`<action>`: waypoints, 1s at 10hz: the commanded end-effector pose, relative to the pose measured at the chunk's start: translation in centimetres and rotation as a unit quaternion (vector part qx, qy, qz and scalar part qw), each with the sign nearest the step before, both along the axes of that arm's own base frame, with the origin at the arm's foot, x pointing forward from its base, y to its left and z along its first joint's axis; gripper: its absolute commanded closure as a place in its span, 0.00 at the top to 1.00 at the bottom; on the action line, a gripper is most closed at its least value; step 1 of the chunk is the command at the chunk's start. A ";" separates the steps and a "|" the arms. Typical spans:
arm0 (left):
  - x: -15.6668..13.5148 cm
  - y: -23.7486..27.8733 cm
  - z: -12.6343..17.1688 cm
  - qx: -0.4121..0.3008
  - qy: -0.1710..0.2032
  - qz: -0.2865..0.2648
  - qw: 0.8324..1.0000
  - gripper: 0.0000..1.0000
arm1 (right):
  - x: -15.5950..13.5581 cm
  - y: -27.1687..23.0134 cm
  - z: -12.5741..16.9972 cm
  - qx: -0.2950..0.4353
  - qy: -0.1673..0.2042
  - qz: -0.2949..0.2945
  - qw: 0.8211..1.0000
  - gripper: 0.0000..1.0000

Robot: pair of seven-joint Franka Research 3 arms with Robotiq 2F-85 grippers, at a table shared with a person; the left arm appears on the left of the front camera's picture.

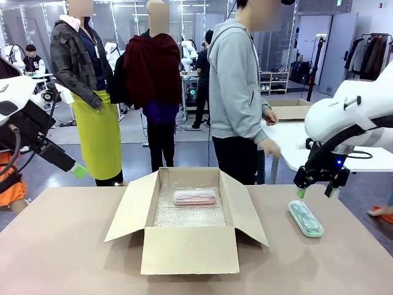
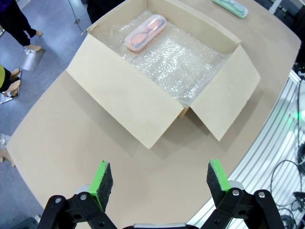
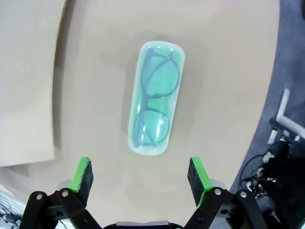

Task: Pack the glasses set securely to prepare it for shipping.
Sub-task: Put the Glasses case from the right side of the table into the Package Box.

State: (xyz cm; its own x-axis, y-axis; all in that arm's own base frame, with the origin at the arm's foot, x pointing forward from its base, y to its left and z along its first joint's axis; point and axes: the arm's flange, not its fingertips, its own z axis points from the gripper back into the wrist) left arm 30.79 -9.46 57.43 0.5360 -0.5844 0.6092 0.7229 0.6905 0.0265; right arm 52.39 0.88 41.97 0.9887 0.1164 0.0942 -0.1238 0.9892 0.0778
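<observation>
Half done: pale pink clear-lidded glasses case (image 1: 194,197) in bubble-lined brown cardboard box (image 1: 184,252); mint green case (image 1: 306,218) unpacked on worktop (image 1: 61,246), below wide, empty right tool (image 1: 315,192).

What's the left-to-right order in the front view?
left gripper → cardboard box, pink case inside it → mint green case. The right gripper hangs over that case, so it gets no slot of its own.
</observation>
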 end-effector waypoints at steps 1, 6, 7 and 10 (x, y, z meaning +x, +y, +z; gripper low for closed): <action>0.0 0.1 0.0 -0.005 -0.009 -0.005 1.000 1.00 | 1.8 -0.1 -1.2 -0.009 0.012 -0.029 0.999 1.00; 0.0 0.1 0.0 -0.005 -0.009 -0.005 1.000 1.00 | 4.5 -0.6 -7.7 0.005 0.035 -0.039 0.999 1.00; 0.0 0.1 0.0 -0.005 -0.009 -0.005 1.000 1.00 | 4.6 -0.5 -8.6 0.010 0.044 -0.041 0.998 1.00; 0.0 0.1 0.0 -0.005 -0.009 -0.005 1.000 1.00 | 4.6 -0.2 -10.2 0.023 0.050 -0.059 0.997 1.00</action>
State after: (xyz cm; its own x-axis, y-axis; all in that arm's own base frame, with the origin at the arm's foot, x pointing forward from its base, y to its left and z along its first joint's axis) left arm 30.80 -9.47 57.42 0.5361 -0.5845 0.6090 0.7229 0.6905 0.0264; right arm 56.68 0.15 31.70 0.9990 0.0418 -0.0126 -0.0400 0.9924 0.1160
